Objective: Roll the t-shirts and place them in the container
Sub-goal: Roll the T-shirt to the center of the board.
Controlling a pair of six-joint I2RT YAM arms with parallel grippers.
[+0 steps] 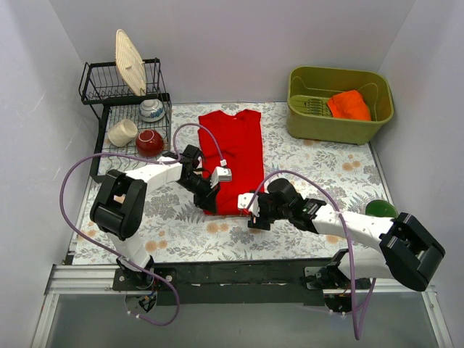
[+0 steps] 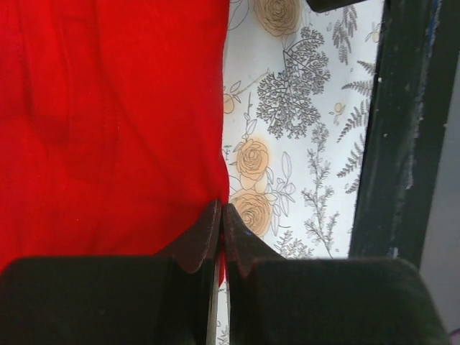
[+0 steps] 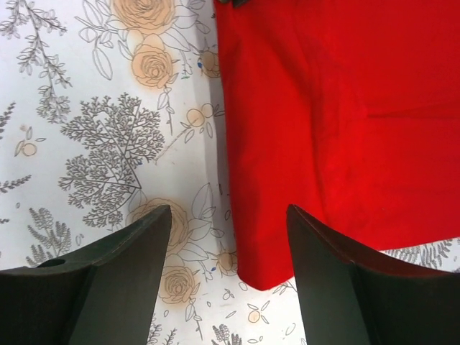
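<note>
A bright red t-shirt, folded into a long narrow strip, lies flat on the floral tablecloth in the middle of the table. My left gripper is at its near left corner. In the left wrist view the gripper is shut, with a sliver of the t-shirt's edge pinched between the fingers. My right gripper is at the near right corner. In the right wrist view it is open, low over the cloth, and the t-shirt's corner lies between the two fingers.
A black dish rack stands at the back left with a plate, two cups and a glossy red bowl. A green bin holding an orange cloth stands at the back right. A green item lies by the right edge.
</note>
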